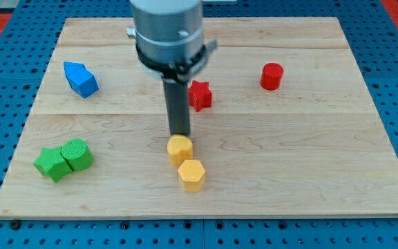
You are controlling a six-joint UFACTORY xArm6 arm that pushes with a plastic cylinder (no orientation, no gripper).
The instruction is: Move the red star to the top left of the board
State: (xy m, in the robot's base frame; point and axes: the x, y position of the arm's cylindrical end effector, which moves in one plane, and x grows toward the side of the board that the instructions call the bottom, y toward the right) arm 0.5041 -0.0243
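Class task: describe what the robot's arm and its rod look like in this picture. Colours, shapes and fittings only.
The arm is a fat grey cylinder entering from the view's top. A black clamp ring with small side lugs circles its lower end. From it hangs a straight dark rod, ending in my tip. No cables or markings show.

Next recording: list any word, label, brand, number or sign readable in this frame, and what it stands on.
None: no readable text shows anywhere in this view.
Wooden board: plain grain, no markings.
Blocks: red star, red cylinder, two blue blocks, two green blocks, two yellow blocks: all unmarked.
Grey arm housing and my tip, just above the upper yellow block: no label visible.
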